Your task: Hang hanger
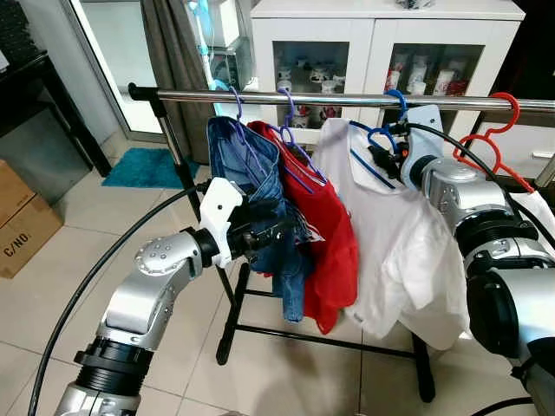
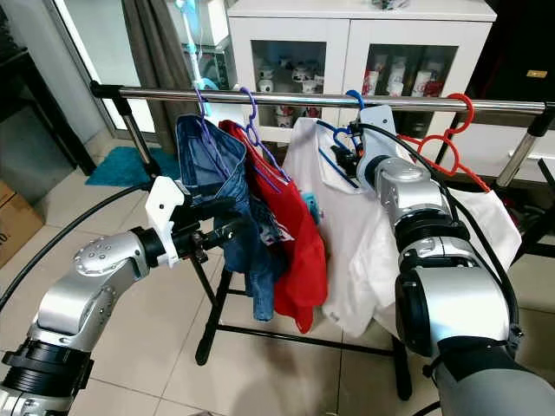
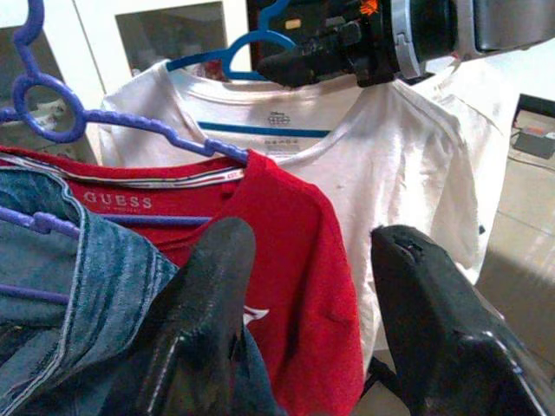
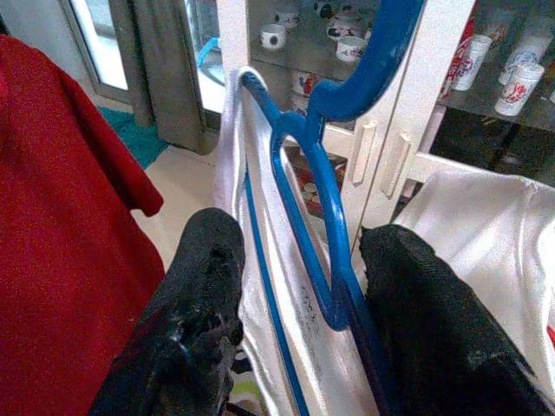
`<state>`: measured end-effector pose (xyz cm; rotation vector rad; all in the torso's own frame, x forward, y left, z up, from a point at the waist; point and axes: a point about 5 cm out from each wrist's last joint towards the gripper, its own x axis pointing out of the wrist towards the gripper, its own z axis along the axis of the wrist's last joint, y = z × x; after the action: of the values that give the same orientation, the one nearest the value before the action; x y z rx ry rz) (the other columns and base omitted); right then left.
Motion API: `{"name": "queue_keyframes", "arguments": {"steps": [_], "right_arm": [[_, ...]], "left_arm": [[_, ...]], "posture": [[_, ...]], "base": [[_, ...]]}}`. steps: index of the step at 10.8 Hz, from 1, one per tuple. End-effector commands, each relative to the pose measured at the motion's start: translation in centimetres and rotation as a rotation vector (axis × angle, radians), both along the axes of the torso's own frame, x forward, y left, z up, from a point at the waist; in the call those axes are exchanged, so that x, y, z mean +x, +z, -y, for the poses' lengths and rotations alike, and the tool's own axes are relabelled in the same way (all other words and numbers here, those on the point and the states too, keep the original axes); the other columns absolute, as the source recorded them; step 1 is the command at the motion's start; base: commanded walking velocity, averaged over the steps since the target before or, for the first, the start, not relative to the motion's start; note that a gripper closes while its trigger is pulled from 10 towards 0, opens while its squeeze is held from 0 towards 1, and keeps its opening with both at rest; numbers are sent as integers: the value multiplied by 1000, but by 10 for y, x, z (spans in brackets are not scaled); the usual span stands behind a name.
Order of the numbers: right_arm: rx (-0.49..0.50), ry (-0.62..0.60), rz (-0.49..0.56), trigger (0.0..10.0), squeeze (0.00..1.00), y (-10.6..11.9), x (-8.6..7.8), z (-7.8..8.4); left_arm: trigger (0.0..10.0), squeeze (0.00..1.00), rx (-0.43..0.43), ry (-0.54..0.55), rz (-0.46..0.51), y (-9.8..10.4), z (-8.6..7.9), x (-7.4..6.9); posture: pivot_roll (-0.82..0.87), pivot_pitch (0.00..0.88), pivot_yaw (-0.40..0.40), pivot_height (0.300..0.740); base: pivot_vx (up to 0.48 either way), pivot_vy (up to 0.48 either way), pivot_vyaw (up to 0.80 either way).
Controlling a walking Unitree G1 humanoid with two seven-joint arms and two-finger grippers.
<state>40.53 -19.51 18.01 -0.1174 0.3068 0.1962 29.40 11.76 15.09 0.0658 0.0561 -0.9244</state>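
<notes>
right claw (image 4: 295, 312): spread, astride blue hanger (image 4: 325, 217) | left claw (image 3: 321, 321): spread, beside jeans (image 1: 251, 173)

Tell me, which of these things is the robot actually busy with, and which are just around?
In use:
blue hanger, between the open fingers of the right gripper
white shirt on it
clothes rail

Just around:
red shirt
jeans, by the open left gripper
red hanger
cabinet
</notes>
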Motion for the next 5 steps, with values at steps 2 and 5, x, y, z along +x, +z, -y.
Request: {"name": "queue_keyframes", "arguments": {"steps": [2,5], "right_arm": [[15,-1,-4,0,0,5,2,-2],[16,9,-10,0,0,3,1,-2]], "left_arm": [[10000,0,3,-20,6,3,0,1],[10000,0,-2,-25,6,3,2,0]], "posture": [[-139,0,105,740],[-141,0,102,740]], "base": [[0,0,0],[0,0,0]]}}
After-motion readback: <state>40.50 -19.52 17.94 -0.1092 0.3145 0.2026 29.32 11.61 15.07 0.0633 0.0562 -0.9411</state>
